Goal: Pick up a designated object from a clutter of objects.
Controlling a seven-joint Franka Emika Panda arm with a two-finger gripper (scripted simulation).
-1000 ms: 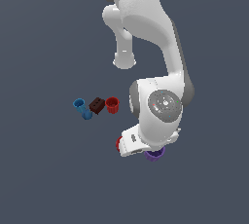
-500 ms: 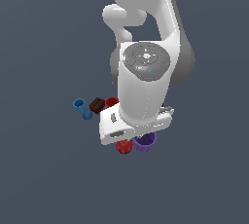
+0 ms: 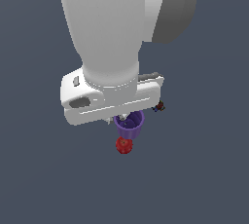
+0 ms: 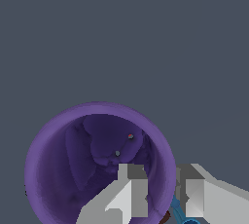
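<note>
The purple cup (image 4: 99, 164) hung right under the gripper (image 4: 163, 191), held by its rim, with its round open mouth facing straight up at the wrist camera. In the wrist view one finger (image 4: 131, 191) reached down inside the cup, and the other finger stood just outside the rim. The thin purple wall ran between them. That mattered most for the next move: the fingers straddled one side of the cup, so the squeeze pinched the wall, not the whole cup.

The gap between the fingers was small. They pressed the wall between them.

In the exterior view the cup (image 3: 130, 124) hung upright just below the big white hand of the arm, which hid its top edge. A red knob (image 3: 124, 145) lay just beside the cup, below it in that picture. A tiny dark multicoloured item (image 3: 158, 106) peeked out at the exterior view's right of the hand. A bit of a blue tube (image 4: 187, 219) showed near the outer finger in the wrist view.

The cup looked light and ribbed, so the pinch on the rim would probably hold.
</note>
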